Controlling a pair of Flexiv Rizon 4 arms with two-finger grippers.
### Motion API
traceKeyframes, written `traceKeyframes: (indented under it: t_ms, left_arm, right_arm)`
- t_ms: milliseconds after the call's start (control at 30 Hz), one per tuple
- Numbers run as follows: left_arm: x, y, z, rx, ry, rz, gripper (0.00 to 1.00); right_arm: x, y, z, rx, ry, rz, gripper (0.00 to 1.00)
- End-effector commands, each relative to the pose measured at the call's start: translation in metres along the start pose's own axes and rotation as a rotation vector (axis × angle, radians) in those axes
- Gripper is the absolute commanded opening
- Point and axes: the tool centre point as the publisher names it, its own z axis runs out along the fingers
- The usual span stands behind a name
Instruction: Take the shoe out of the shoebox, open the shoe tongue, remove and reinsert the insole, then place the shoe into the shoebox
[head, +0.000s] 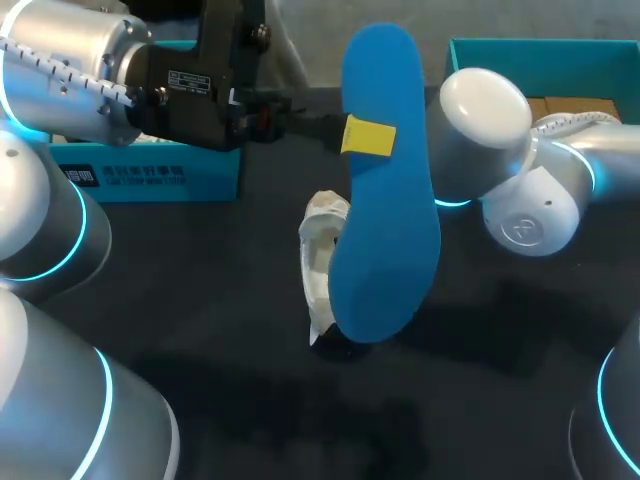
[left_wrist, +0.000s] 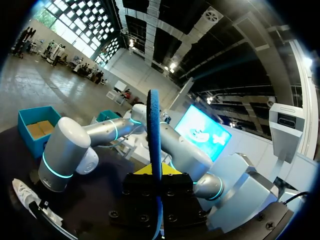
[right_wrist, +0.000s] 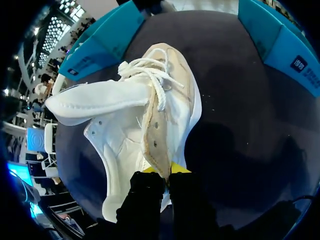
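The left claw (left_wrist: 155, 171) is clamped on a blue insole (left_wrist: 153, 125). The insole stands on edge between the claw's yellow tips and rises straight ahead of them, held up above the dark table (head: 200, 320). The right claw (right_wrist: 162, 171) is pinched tight on the eyelet edge of a white shoe (right_wrist: 120, 135). The shoe rests on the table just ahead of that claw, with its tongue (right_wrist: 95, 102) folded out wide and its laces (right_wrist: 150, 75) loose. An open teal shoebox (head: 545, 50) sits well apart from the right claw and the shoe.
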Motion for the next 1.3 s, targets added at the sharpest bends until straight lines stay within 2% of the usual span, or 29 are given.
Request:
traceKeyframes:
  t_ms: [33,200,233,300,367,400,433,467,500,1067,1300]
  left_arm:
    - [0.0,0.0,0.0,-0.001,0.0,0.0,0.0]
    - [0.0,0.0,0.0,-0.001,0.0,0.0,0.0]
    - [0.0,0.0,0.0,-0.001,0.0,0.0,0.0]
    - [0.0,0.0,0.0,-0.001,0.0,0.0,0.0]
    - [0.0,0.0,0.0,-0.001,0.0,0.0,0.0]
    - [0.0,0.0,0.0,-0.001,0.0,0.0,0.0]
    - [0.0,0.0,0.0,-0.001,0.0,0.0,0.0]
    - [0.0,0.0,0.0,-0.001,0.0,0.0,0.0]
    - [0.0,0.0,0.0,-0.001,0.0,0.0,0.0]
    - [0.0,0.0,0.0,-0.001,0.0,0.0,0.0]
    - [0.0,0.0,0.0,-0.001,0.0,0.0,0.0]
  right_arm:
    - [0.0,0.0,0.01,0.001,0.015,0.014,0.0]
    - [-0.001,0.0,0.011,-0.001,0.021,0.023,0.0]
    - [-0.001,0.001,0.01,-0.002,0.022,0.024,0.15]
    - [-0.001,0.001,0.01,-0.004,0.022,0.024,0.31]
    - [0.0,0.002,0.008,-0.007,0.02,0.025,0.52]
    - [0.001,0.002,0.007,-0.008,0.021,0.025,0.67]
    - [0.001,0.002,0.007,-0.008,0.021,0.025,0.67]
    - [0.002,0.002,0.004,-0.012,0.022,0.027,0.96]
    - [0.003,0.002,0.0,-0.016,0.023,0.028,1.0]
    - [0.011,0.018,-0.048,-0.1,0.05,0.011,1.0]
    - [0.011,0.018,-0.049,-0.109,0.055,0.007,1.0]
